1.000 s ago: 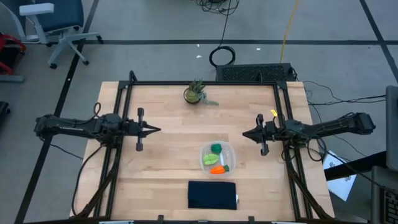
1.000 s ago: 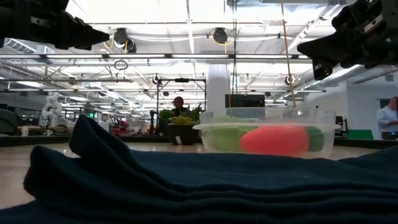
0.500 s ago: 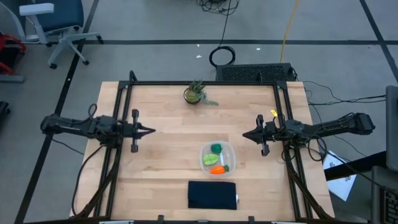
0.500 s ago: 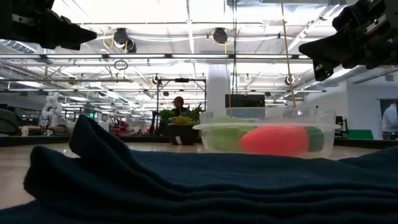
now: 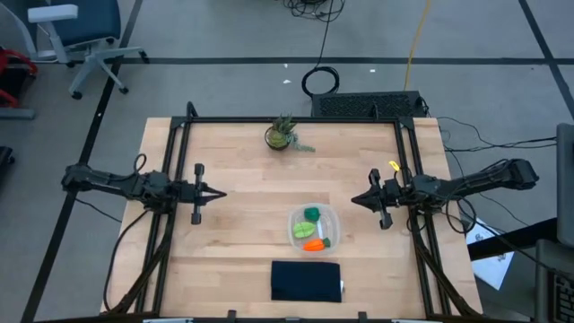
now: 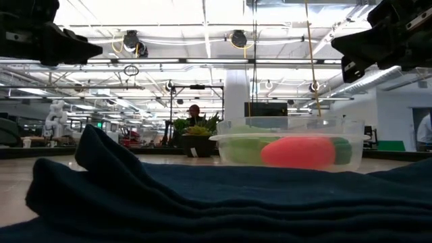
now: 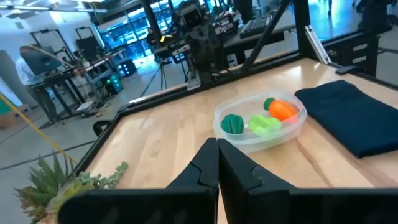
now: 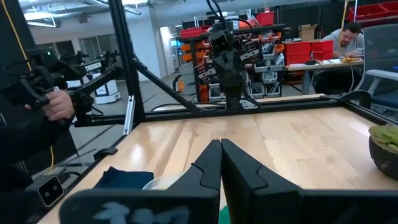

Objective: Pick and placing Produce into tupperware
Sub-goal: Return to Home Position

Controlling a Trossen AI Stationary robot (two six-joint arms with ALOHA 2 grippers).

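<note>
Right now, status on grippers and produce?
Left gripper shut, empty, left side. Right gripper shut, empty, right side. Produce all inside tupperware. Dark cloth beside it, no obstruction.

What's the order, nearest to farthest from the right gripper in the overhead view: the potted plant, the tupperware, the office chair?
From the right gripper, at the right side of the table:
1. Tupperware, mid-table, just inward of the gripper.
2. Potted plant, centre of the far edge.
3. Office chair, on the floor beyond the far left corner.
</note>
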